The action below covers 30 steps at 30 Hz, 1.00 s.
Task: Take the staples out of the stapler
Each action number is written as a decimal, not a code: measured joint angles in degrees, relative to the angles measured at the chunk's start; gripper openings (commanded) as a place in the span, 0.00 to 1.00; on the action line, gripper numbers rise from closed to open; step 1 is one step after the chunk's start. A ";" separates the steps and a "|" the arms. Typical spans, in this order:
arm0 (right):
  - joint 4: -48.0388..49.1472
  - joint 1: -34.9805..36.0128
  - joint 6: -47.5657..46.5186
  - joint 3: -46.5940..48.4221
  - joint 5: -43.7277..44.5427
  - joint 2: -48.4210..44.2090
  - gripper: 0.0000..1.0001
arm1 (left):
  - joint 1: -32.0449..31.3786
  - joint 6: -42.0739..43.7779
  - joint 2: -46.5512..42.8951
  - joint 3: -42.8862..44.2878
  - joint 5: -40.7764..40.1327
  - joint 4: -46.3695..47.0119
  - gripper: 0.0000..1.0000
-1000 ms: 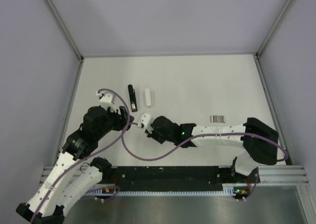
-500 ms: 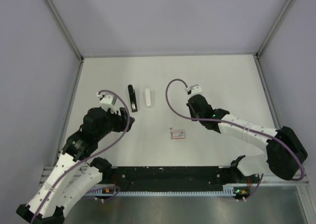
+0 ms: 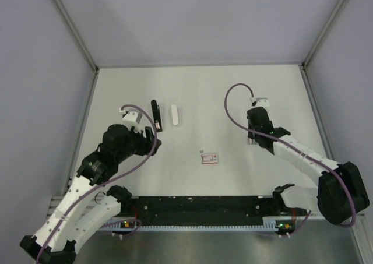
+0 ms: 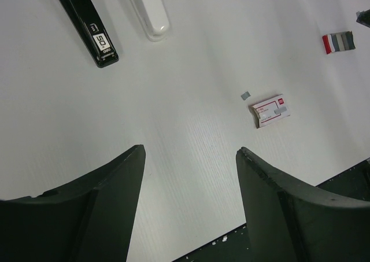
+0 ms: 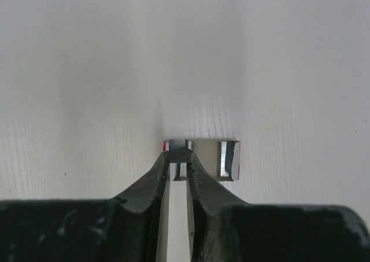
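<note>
The black stapler (image 3: 155,115) lies at the back left, also in the left wrist view (image 4: 87,28). A white elongated part (image 3: 175,115) lies beside it. My left gripper (image 3: 150,137) is open and empty, just near of the stapler (image 4: 191,151). My right gripper (image 3: 254,139) is at the right, its jaws almost together on a short silvery-grey strip of staples (image 5: 180,153). It holds the strip at a small open tray (image 5: 205,158), where another staple strip (image 5: 227,159) lies. The tray shows as a striped patch in the left wrist view (image 4: 339,41).
A small red-and-white box (image 3: 209,158) lies in the middle of the table (image 4: 270,110), with a tiny grey bit (image 4: 245,94) next to it. Grey walls and metal rails bound the table on the left, right and back.
My right arm has swung from the middle of the table, near the left gripper, out to the tray at the right. The red-and-white box now lies uncovered in the middle. My left gripper has shifted slightly.
</note>
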 measured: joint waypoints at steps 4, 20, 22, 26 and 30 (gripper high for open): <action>-0.13 -0.74 -0.09 -1.07 -0.24 0.00 0.06 | 0.00 0.17 0.13 0.00 0.07 0.00 0.70; -0.85 -6.36 -0.59 -3.45 -0.70 0.02 0.06 | 0.00 0.66 1.99 0.00 1.29 0.07 0.70; -0.81 -7.13 -0.90 -3.45 -0.85 0.26 0.07 | 0.00 0.72 2.23 0.00 1.42 0.07 0.70; -0.74 -7.39 -1.84 -3.43 -1.90 1.31 0.09 | 0.00 0.76 2.80 0.00 1.95 0.33 0.70; -0.48 -7.52 -2.80 -3.43 -3.72 2.84 0.09 | 0.00 0.79 3.41 0.00 2.69 0.44 0.70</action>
